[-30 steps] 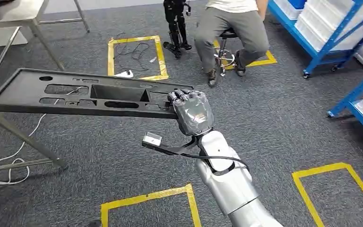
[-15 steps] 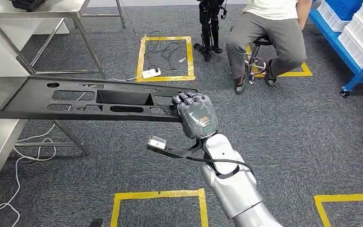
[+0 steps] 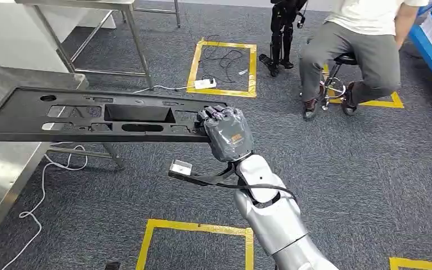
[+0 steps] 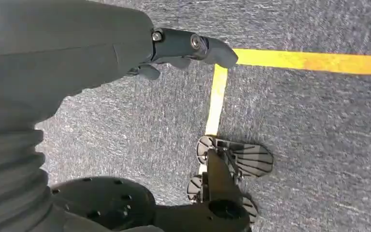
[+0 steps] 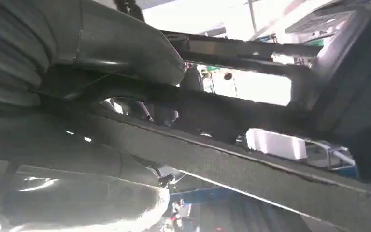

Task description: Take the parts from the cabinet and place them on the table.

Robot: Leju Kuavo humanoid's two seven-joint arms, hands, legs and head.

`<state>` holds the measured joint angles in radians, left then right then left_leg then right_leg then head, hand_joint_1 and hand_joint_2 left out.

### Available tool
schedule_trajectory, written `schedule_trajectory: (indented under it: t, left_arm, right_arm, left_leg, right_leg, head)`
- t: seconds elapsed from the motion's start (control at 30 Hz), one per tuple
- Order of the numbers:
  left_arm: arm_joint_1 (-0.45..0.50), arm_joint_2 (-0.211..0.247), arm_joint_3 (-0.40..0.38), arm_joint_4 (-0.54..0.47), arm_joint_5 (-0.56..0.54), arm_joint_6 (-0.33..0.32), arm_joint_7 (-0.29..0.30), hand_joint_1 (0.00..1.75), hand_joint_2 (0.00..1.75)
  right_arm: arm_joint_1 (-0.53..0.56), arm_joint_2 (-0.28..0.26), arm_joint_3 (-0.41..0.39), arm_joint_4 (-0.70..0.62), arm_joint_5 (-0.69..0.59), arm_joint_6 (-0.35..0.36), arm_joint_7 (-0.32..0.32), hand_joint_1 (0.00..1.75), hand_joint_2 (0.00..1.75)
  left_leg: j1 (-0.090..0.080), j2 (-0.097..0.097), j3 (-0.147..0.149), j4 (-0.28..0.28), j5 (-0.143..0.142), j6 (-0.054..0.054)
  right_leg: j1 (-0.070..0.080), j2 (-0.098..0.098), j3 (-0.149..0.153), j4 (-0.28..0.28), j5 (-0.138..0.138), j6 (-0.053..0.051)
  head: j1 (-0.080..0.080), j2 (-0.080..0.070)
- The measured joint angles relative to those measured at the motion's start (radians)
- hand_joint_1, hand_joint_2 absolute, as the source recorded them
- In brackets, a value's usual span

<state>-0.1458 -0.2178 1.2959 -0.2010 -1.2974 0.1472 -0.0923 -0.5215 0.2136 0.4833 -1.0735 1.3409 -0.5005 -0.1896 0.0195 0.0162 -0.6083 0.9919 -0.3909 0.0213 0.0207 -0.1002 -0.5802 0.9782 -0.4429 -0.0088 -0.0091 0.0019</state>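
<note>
Black plastic, long and slotted, the part [image 3: 95,117] hangs level in the air, its far end above the steel table [image 3: 0,163]. The right hand [image 3: 228,132] grips its near end. The left hand [image 4: 183,48] hangs over carpet, seemingly holding nothing, fingers loosely extended.

Silver right arm [image 3: 273,222] — black cable looped round it — ending in a dark-grey hand [image 3: 229,135]

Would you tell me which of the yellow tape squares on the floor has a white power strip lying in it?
The far tape square, near the seated person: the white power strip and loose cables lie inside. The near tape square holds only carpet.
</note>
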Motion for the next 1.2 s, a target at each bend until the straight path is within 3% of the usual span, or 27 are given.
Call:
schedule_trajectory:
  t: [0.03,0.07,0.13,0.17,0.2,0.27,0.3,0.33,0.37,0.47,0.5,0.57,0.6,0.67,0.7,0.73,0.8,0.83,0.87,0.9,0.97,1.0,1.03,1.07,1.1,1.17,1.2]
  left_arm:
    - [0.0,-0.001,0.0,0.0,-0.001,0.0,0.0,0.0,1.75]
    - [-0.002,-0.001,0.0,0.0,-0.001,0.0,0.0,0.0,1.75]
    - [-0.004,-0.001,0.0,0.0,-0.001,-0.001,0.0,0.0,1.75]
    - [-0.003,-0.001,0.0,0.0,-0.001,-0.002,0.0,0.0,1.75]
    - [-0.001,-0.001,0.0,0.0,-0.001,-0.002,0.0,0.0,1.75]
    - [-0.001,-0.002,0.0,0.0,-0.003,-0.002,0.002,0.0,1.75]
    - [-0.001,-0.002,0.0,0.0,-0.004,-0.001,0.002,0.0,1.75]
    - [-0.002,-0.003,0.0,0.0,-0.005,0.0,0.003,0.0,1.75]
    - [-0.003,-0.003,0.0,0.0,-0.006,0.002,0.003,0.0,1.75]
    - [0.003,-0.003,0.0,0.0,-0.01,0.002,0.006,0.0,1.75]
    - [0.004,-0.003,0.0,0.0,-0.01,0.002,0.007,0.0,1.75]
    - [0.003,-0.003,0.0,0.0,-0.01,0.003,0.007,0.0,1.75]
    - [0.002,-0.003,0.0,0.0,-0.01,0.003,0.007,0.0,1.75]
    - [0.002,-0.003,0.0,0.0,-0.01,0.002,0.007,0.0,1.75]
    - [0.002,-0.003,0.0,0.0,-0.01,0.002,0.007,0.0,1.75]
    - [0.003,-0.003,0.0,0.0,-0.011,0.002,0.007,0.0,1.75]
    - [0.002,-0.003,0.0,0.0,-0.011,0.001,0.007,0.0,1.75]
    - [0.002,-0.002,0.0,0.0,-0.011,0.0,0.007,0.0,1.75]
    - [-0.001,0.002,0.0,0.0,-0.011,0.0,0.007,0.0,1.75]
    - [-0.001,0.003,0.0,0.0,-0.011,0.0,0.006,0.0,1.75]
    - [0.0,0.004,0.0,0.0,-0.01,-0.002,0.006,0.0,1.75]
    - [0.0,0.004,0.0,0.0,-0.01,-0.002,0.006,0.0,1.75]
    - [0.002,0.003,0.0,0.0,-0.01,-0.002,0.006,0.0,1.75]
    - [0.001,0.003,0.0,0.0,-0.01,-0.003,0.006,0.0,1.75]
    - [-0.003,0.003,0.0,0.0,-0.01,-0.004,0.006,0.0,1.75]
    - [-0.005,0.002,0.0,0.0,-0.008,-0.004,0.006,0.0,1.75]
    - [-0.003,0.002,0.0,0.0,-0.005,-0.003,0.006,0.0,1.75]
  right_arm:
    - [-0.001,-0.001,0.0,0.0,0.0,0.0,0.001,1.71,1.75]
    - [-0.001,-0.003,0.001,0.0,0.0,0.0,0.0,1.71,1.75]
    - [0.005,-0.01,0.002,0.002,-0.001,0.0,0.0,1.71,1.75]
    - [0.008,-0.013,0.002,0.004,-0.001,0.0,0.001,1.71,1.75]
    - [0.011,-0.014,0.002,0.005,0.0,0.0,0.001,1.71,1.75]
    - [0.012,-0.015,0.002,0.005,0.0,-0.001,0.002,1.71,1.75]
    - [0.012,-0.016,0.002,0.004,0.0,-0.002,0.002,1.71,1.75]
    - [0.012,-0.016,0.002,0.004,0.0,-0.003,0.002,1.71,1.75]
    - [0.013,-0.018,0.003,0.003,0.0,-0.004,0.003,1.71,1.75]
    - [0.019,-0.02,0.003,0.003,0.0,-0.004,0.005,1.71,1.75]
    - [0.019,-0.017,0.003,0.003,0.0,-0.004,0.005,1.71,1.75]
    - [0.018,-0.014,0.003,0.003,0.0,-0.004,0.005,1.71,1.75]
    - [0.019,-0.014,0.003,0.003,0.0,-0.004,0.005,1.71,1.75]
    - [0.025,-0.015,0.003,0.003,0.0,-0.004,0.006,1.71,1.75]
    - [0.03,-0.015,0.003,0.003,0.001,-0.004,0.007,1.71,1.75]
    - [0.031,-0.015,0.003,0.003,0.003,-0.004,0.007,1.71,1.75]
    - [0.03,-0.015,0.003,0.003,0.006,-0.004,0.007,1.71,1.75]
    - [0.03,-0.014,0.003,0.002,0.006,-0.004,0.007,1.71,1.75]
    - [0.03,-0.014,0.003,0.002,0.006,-0.004,0.007,1.71,1.75]
    - [0.029,-0.018,0.003,0.002,0.005,-0.004,0.008,1.71,1.75]
    - [0.029,-0.02,0.002,0.0,0.002,-0.004,0.011,1.71,1.75]
    - [0.027,-0.019,0.002,-0.004,0.003,-0.004,0.011,1.71,1.75]
    - [0.028,-0.022,0.001,-0.007,0.003,-0.004,0.013,1.71,1.75]
    - [0.025,-0.023,0.001,-0.008,0.003,-0.004,0.013,1.71,1.75]
    - [0.023,-0.029,-0.001,-0.008,0.002,-0.004,0.014,1.71,1.75]
    - [0.028,-0.039,-0.005,-0.008,-0.001,-0.003,0.014,1.71,1.75]
    - [0.029,-0.043,-0.005,-0.008,-0.004,-0.003,0.012,1.71,1.75]
  left_leg:
    - [-0.003,-0.006,0.002,-0.005,0.003,0.005]
    - [-0.002,-0.015,0.001,-0.005,0.007,0.011]
    - [-0.001,-0.04,-0.005,-0.005,0.009,0.013]
    - [-0.001,-0.053,-0.006,-0.005,0.009,0.012]
    - [-0.001,-0.066,-0.006,-0.004,0.01,0.011]
    - [0.0,-0.091,-0.005,-0.004,0.012,0.008]
    - [0.001,-0.102,-0.005,-0.003,0.013,0.006]
    - [0.002,-0.113,-0.008,-0.004,0.015,0.001]
    - [-0.005,-0.124,-0.013,0.0,0.014,-0.008]
    - [0.004,-0.141,-0.019,-0.005,0.021,-0.028]
    - [0.006,-0.148,-0.022,-0.003,0.02,-0.034]
    - [0.002,-0.062,-0.052,0.07,-0.034,-0.036]
    - [0.002,-0.037,-0.088,0.148,-0.076,-0.039]
    - [0.003,-0.02,-0.159,0.304,-0.14,-0.041]
    - [0.003,-0.02,-0.17,0.333,-0.141,-0.04]
    - [0.002,-0.019,-0.155,0.305,-0.118,-0.037]
    - [-0.003,-0.001,-0.064,0.141,-0.039,-0.023]
    - [-0.012,0.037,-0.012,0.052,-0.008,-0.009]
    - [-0.026,0.08,0.003,0.024,-0.027,0.001]
    - [-0.03,0.058,-0.001,0.02,-0.019,0.005]
    - [-0.03,0.04,-0.005,0.019,-0.018,0.008]
    - [-0.028,0.028,-0.002,0.005,-0.012,0.015]
    - [-0.013,0.017,0.011,-0.01,-0.001,0.018]
    - [-0.014,0.007,0.013,-0.016,0.004,0.026]
    - [-0.012,-0.006,0.012,-0.015,0.006,0.029]
    - [-0.011,-0.037,0.007,-0.015,0.007,0.028]
    - [-0.011,-0.051,0.007,-0.015,0.008,0.026]
  right_leg:
    - [-0.007,0.04,-0.005,0.032,-0.02,-0.001]
    - [-0.013,0.076,-0.04,0.108,-0.055,-0.008]
    - [-0.017,0.095,-0.123,0.283,-0.118,-0.011]
    - [-0.019,0.096,-0.15,0.337,-0.13,-0.006]
    - [-0.021,0.096,-0.151,0.335,-0.123,0.001]
    - [-0.028,0.102,-0.086,0.197,-0.062,0.021]
    - [-0.033,0.117,-0.036,0.094,-0.024,0.03]
    - [-0.042,0.164,0.003,0.006,0.001,0.034]
    - [-0.037,0.16,0.009,0.0,0.007,0.026]
    - [-0.029,0.138,0.008,0.007,0.01,0.014]
    - [-0.039,0.128,0.008,-0.002,0.016,0.005]
    - [-0.038,0.112,0.011,-0.005,0.019,-0.01]
    - [-0.033,0.102,0.011,-0.005,0.018,-0.012]
    - [-0.023,0.079,0.009,-0.004,0.015,-0.016]
    - [-0.019,0.066,0.009,-0.004,0.014,-0.018]
    - [-0.016,0.056,0.01,-0.004,0.013,-0.019]
    - [-0.01,0.037,0.013,-0.003,0.011,-0.021]
    - [-0.008,0.03,0.016,-0.004,0.009,-0.022]
    - [-0.002,0.021,0.016,-0.005,0.009,-0.022]
    - [0.001,0.012,0.013,-0.003,0.007,-0.018]
    - [0.002,-0.009,0.016,-0.006,0.005,-0.014]
    - [0.009,-0.021,0.021,-0.009,0.005,-0.011]
    - [0.005,0.009,0.007,0.001,-0.005,-0.004]
    - [0.001,0.057,-0.002,0.036,-0.026,-0.006]
    - [-0.006,0.086,-0.038,0.117,-0.06,-0.01]
    - [-0.015,0.098,-0.125,0.299,-0.127,-0.01]
    - [-0.02,0.098,-0.147,0.341,-0.134,-0.002]
  head:
    - [0.002,0.0]
    - [0.0,0.0]
    - [0.006,0.0]
    - [0.005,0.0]
    - [0.005,0.0]
    - [0.006,0.0]
    - [0.006,0.0]
    - [0.006,0.0]
    - [0.005,0.0]
    - [0.005,0.0]
    - [0.004,0.0]
    - [-0.005,0.0]
    - [-0.006,0.0]
    - [-0.006,0.0]
    - [-0.006,0.0]
    - [-0.006,0.0]
    - [-0.007,0.0]
    - [-0.006,0.0]
    - [-0.005,0.0]
    - [-0.005,0.0]
    - [-0.006,0.0]
    - [-0.008,0.0]
    - [-0.006,0.0]
    - [-0.004,0.0]
    - [-0.003,0.0]
    - [0.001,0.0]
    - [0.0,0.0]
